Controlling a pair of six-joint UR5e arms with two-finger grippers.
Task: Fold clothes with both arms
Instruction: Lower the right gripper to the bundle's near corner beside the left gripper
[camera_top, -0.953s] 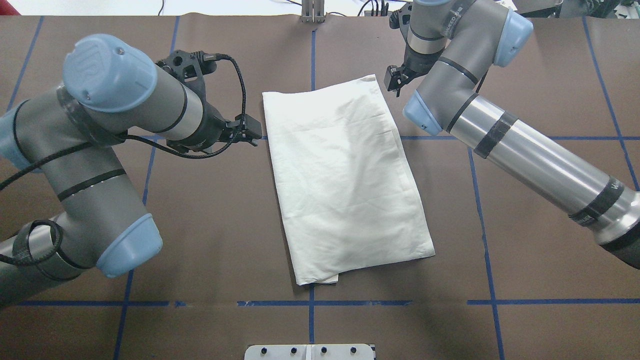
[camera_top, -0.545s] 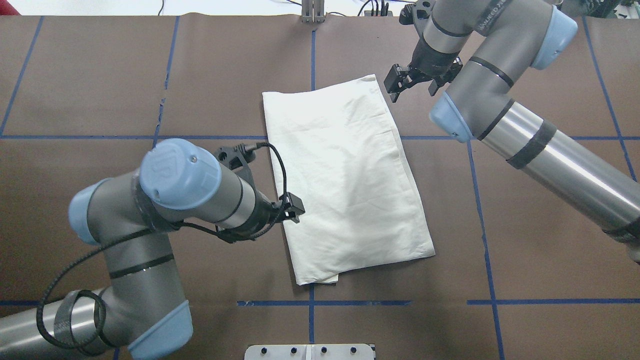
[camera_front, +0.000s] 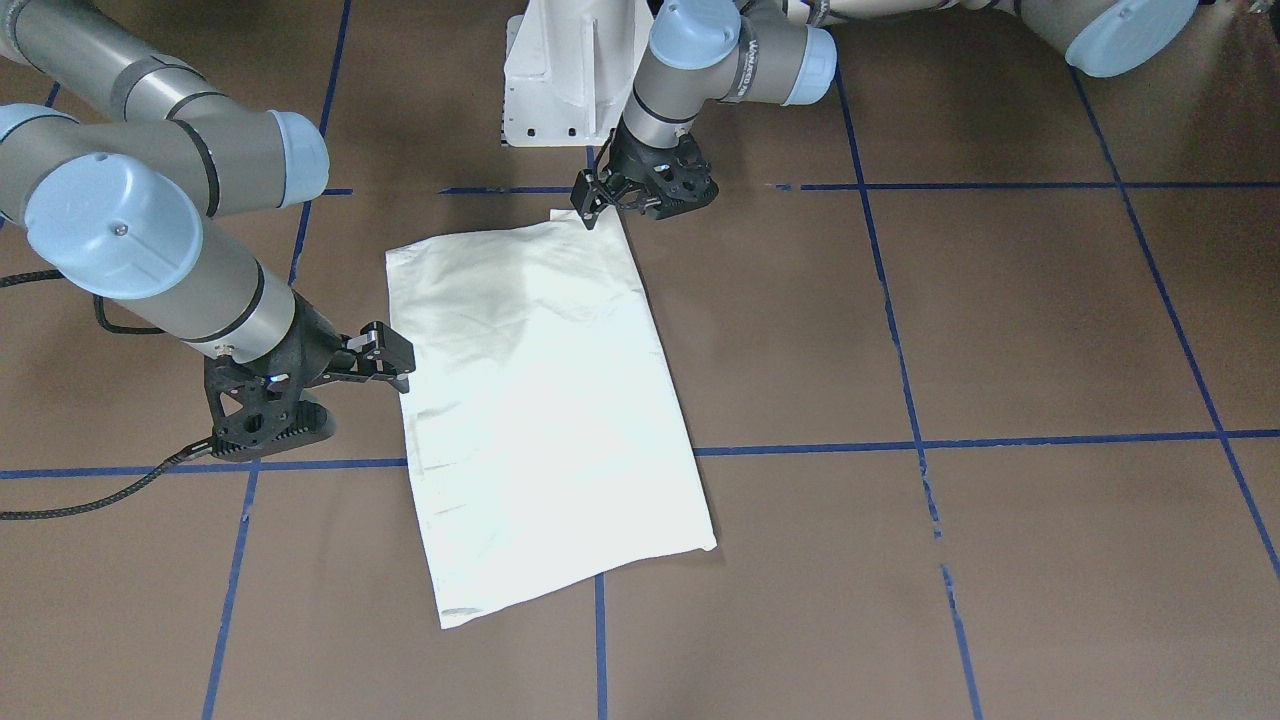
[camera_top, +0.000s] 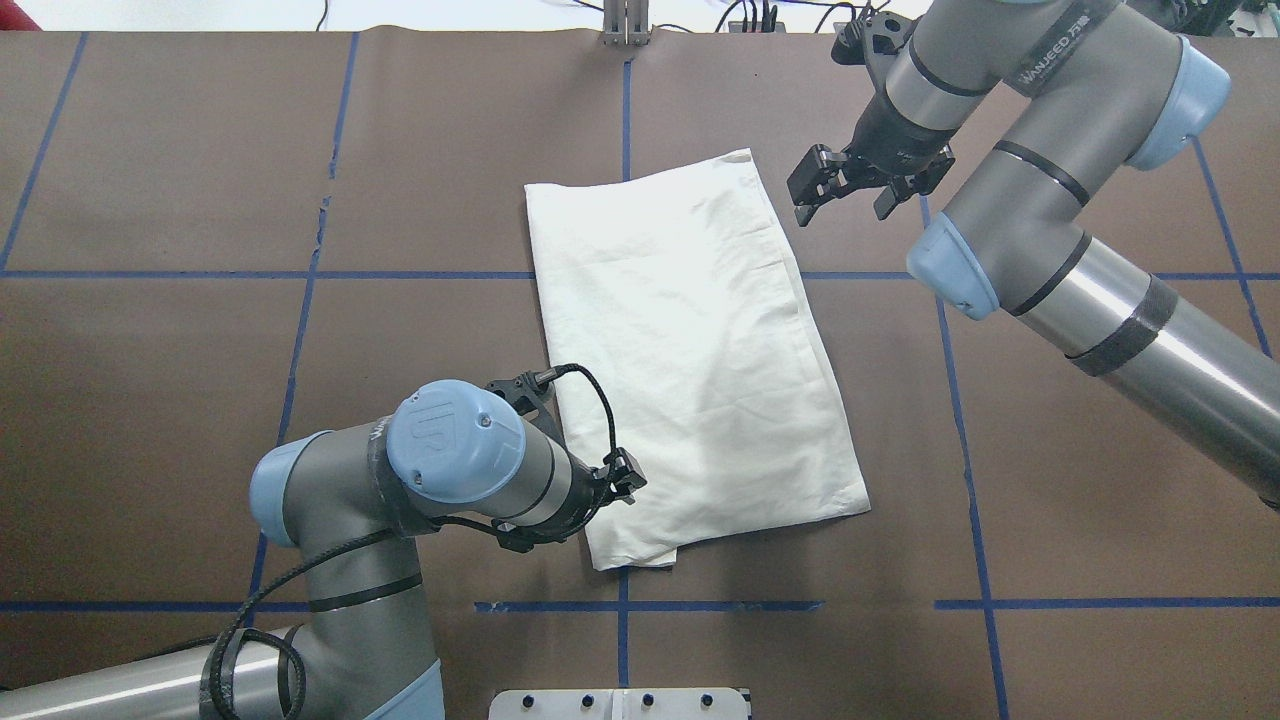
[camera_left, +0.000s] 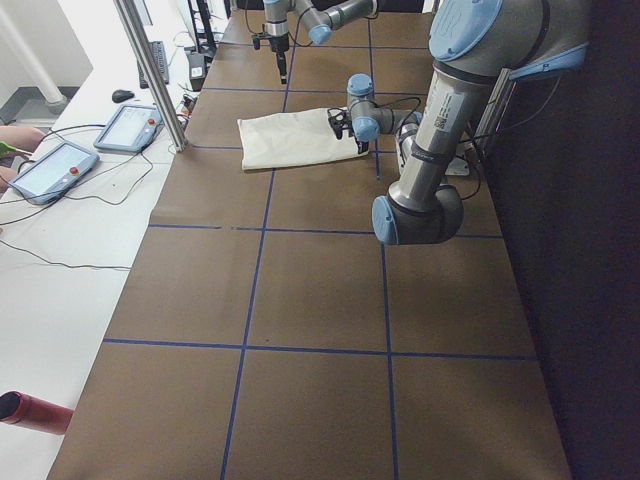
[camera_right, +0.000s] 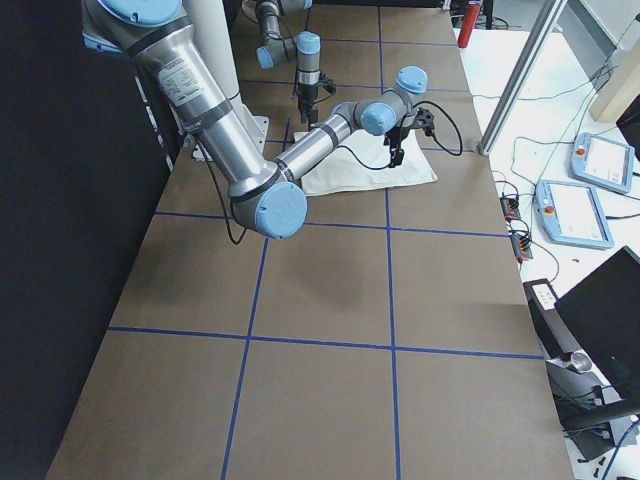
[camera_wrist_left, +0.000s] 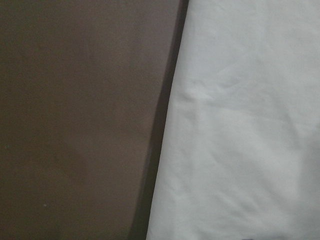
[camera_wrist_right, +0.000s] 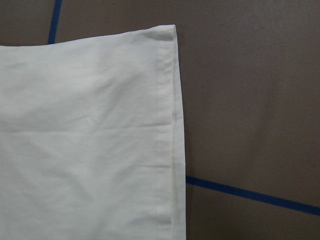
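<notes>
The cream-white shirt (camera_top: 690, 350) lies folded into a plain rectangle in the middle of the brown table; no print shows. It also shows in the front view (camera_front: 540, 420). My left gripper (camera_top: 620, 484) hangs low at the shirt's left edge near its near-left corner; in the front view (camera_front: 645, 195) its jaws look spread and empty. The left wrist view shows that edge of the shirt (camera_wrist_left: 240, 130). My right gripper (camera_top: 845, 192) is open and empty, raised just right of the far-right corner. The right wrist view shows a hemmed corner of the shirt (camera_wrist_right: 170, 35).
The white pedestal base (camera_front: 560, 80) stands at the table's near edge. A metal post (camera_top: 625, 25) stands at the far edge. Blue tape lines (camera_top: 700, 605) grid the table. Teach pendants (camera_left: 50, 170) and cables lie on the side bench.
My left arm has swung along the shirt's left edge from the far end toward the near-left corner. My right gripper has drifted a little to the right, away from the far-right corner.
</notes>
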